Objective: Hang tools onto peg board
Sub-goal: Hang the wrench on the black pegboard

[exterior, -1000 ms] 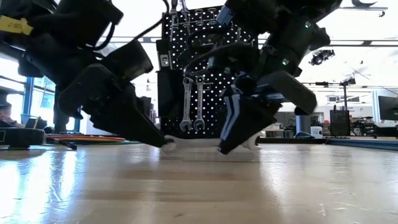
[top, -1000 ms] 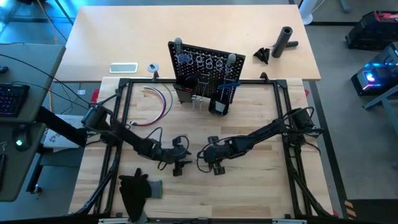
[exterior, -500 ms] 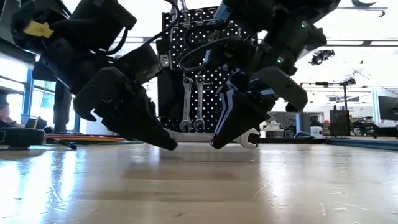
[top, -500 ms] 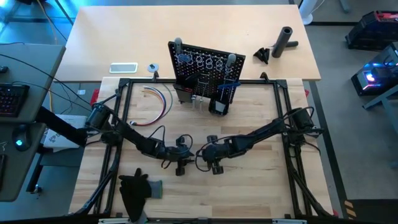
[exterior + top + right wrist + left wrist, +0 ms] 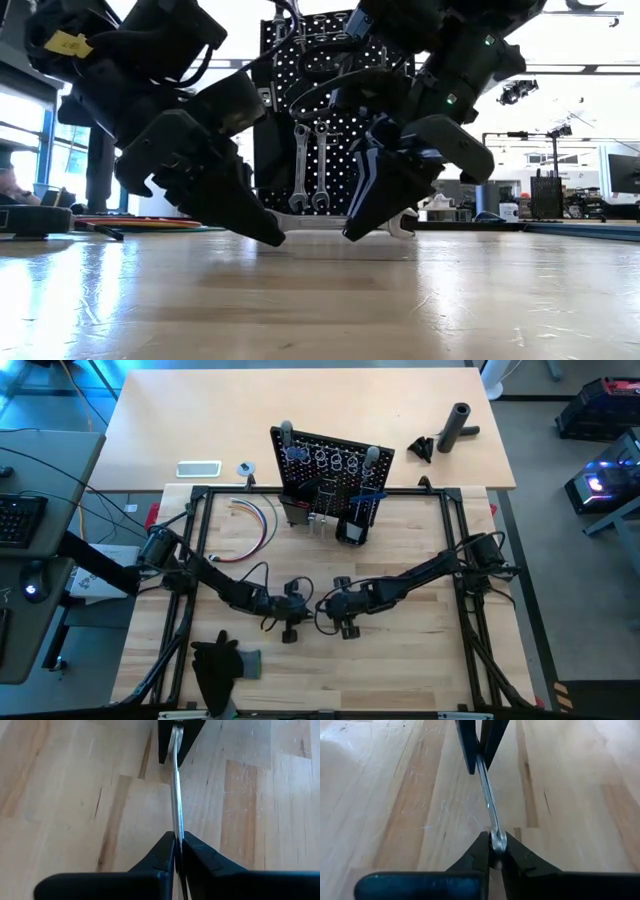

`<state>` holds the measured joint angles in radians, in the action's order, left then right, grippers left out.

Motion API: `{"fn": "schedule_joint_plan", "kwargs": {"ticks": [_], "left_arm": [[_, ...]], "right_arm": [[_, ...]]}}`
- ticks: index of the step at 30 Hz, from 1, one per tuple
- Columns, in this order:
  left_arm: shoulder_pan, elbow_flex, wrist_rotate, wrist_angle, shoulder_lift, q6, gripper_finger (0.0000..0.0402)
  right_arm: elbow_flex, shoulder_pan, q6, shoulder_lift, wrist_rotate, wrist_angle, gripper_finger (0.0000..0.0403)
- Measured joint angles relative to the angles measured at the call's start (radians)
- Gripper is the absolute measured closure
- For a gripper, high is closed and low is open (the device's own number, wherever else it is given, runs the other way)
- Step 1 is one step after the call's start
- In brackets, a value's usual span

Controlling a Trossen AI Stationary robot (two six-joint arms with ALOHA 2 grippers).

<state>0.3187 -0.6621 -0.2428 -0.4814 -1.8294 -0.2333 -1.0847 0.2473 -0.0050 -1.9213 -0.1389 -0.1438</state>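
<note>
You have a slim silver open-ended wrench (image 5: 335,221) gripped at both ends, just above the scratched pale butcher-block table (image 5: 400,660). Your left gripper (image 5: 492,851) is clenched on one end, your right gripper (image 5: 176,851) is clenched on the other, and the two meet near the table's middle. Behind them stands the black upright perforated peg board (image 5: 330,465), two silver wrenches (image 5: 310,168) hanging on its face. A looped bundle of coloured wires (image 5: 255,520) lies to its left, near the left arm's side. Beyond the table you see a bright room with windows and equipment.
</note>
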Motion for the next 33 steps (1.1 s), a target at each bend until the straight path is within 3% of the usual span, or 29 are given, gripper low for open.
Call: {"fn": "schedule_joint_plan", "kwargs": {"ticks": [5, 11, 20, 27, 31, 33], "left_arm": [[0.0, 0.002, 0.036, -0.056, 0.0, -0.028, 0.0388], [-0.02, 0.002, 0.101, -0.126, 0.0, -0.088, 0.0388], [-0.047, 0.002, 0.208, -0.279, 0.001, -0.225, 0.0388], [-0.069, 0.001, 0.279, -0.413, 0.001, -0.337, 0.0388], [-0.088, 0.001, 0.317, -0.492, 0.001, -0.403, 0.0388], [-0.096, 0.001, 0.334, -0.518, 0.001, -0.434, 0.0388]], "right_arm": [[0.0, 0.022, -0.012, 0.024, -0.034, -0.051, 0.036], [0.0, 0.078, -0.042, 0.098, -0.166, -0.118, 0.0323], [0.0, 0.212, -0.107, 0.194, -0.445, -0.201, 0.0262], [0.0, 0.337, -0.21, 0.2, -0.686, -0.235, 0.0259], [0.0, 0.395, -0.265, 0.2, -0.879, -0.237, 0.0258], [0.0, 0.41, -0.302, 0.201, -0.918, -0.238, 0.0258]]}}
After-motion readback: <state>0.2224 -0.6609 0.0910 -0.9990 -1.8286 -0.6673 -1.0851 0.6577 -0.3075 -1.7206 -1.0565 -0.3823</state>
